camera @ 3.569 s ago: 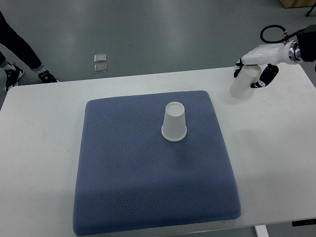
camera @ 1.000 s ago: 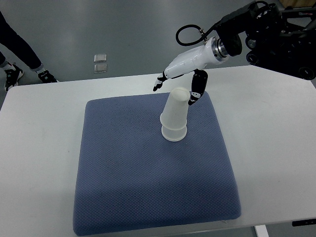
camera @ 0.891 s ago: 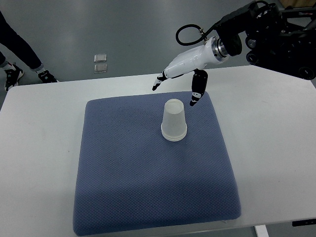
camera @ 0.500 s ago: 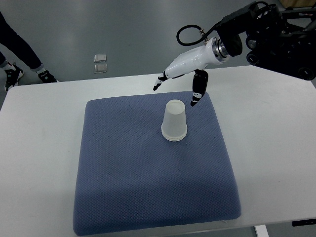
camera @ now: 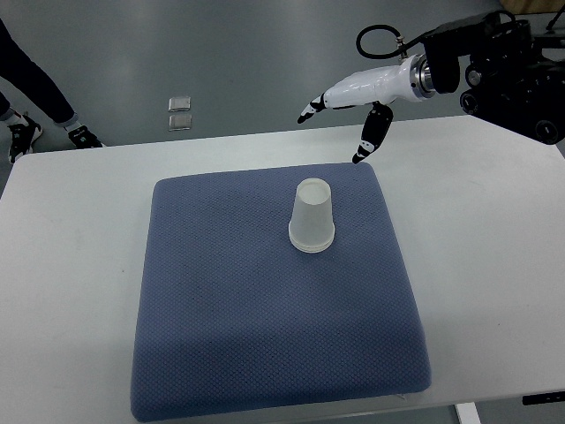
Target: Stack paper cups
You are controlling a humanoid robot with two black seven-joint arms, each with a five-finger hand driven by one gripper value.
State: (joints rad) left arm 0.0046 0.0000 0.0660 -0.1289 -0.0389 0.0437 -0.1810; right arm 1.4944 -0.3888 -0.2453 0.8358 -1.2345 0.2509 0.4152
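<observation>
Right hand (camera: 349,115) up over the far edge of the blue cushion (camera: 221,336), fingers spread and holding nothing, cup stack (camera: 312,216) standing upside down, long axis upright, on the cushion on the counter (camera: 494,265), below and to the left of that hand, well apart.

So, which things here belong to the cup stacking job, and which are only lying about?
Belong to the job:
- stacked paper cups, upside down on the pad
- blue pad under them
- right hand, open, holding nothing, above the pad's far edge

Just lying about:
- white table
- two small metal plates on the floor
- a person's legs and shoes at the far left
</observation>
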